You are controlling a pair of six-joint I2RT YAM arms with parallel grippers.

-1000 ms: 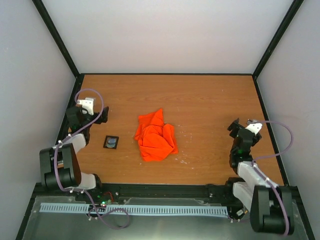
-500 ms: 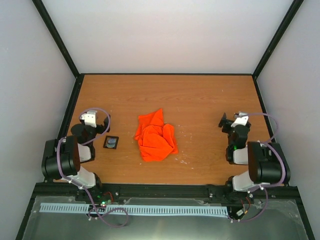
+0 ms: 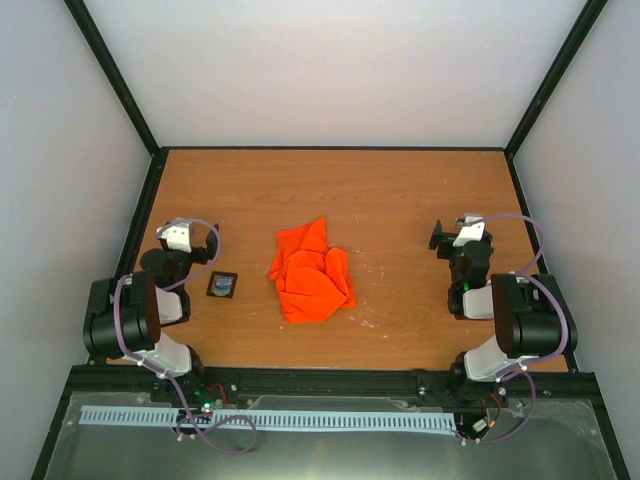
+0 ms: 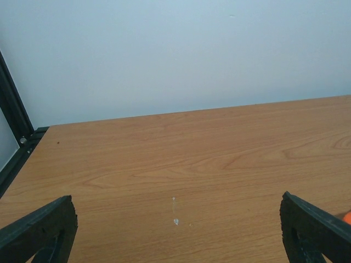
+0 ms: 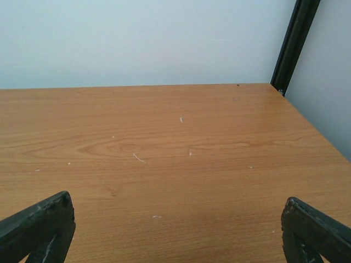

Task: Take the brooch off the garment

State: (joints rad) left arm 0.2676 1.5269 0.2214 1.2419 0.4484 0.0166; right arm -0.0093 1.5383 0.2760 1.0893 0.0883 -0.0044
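Lying crumpled near the centre of the table (image 3: 400, 195), the garment (image 3: 312, 278) is touched by neither arm; the brooch is too small to tell on the cloth. A small black square frame (image 3: 222, 285) sits at 9 o'clock of the garment, just apart from it; the left gripper (image 3: 185, 233) hovers farther out toward 9 o'clock, its fingers (image 4: 41, 230) spread wide over bare wood. The right gripper (image 3: 452, 236) stands well apart at 3 o'clock, its fingers (image 5: 38, 227) likewise spread wide and holding nothing.
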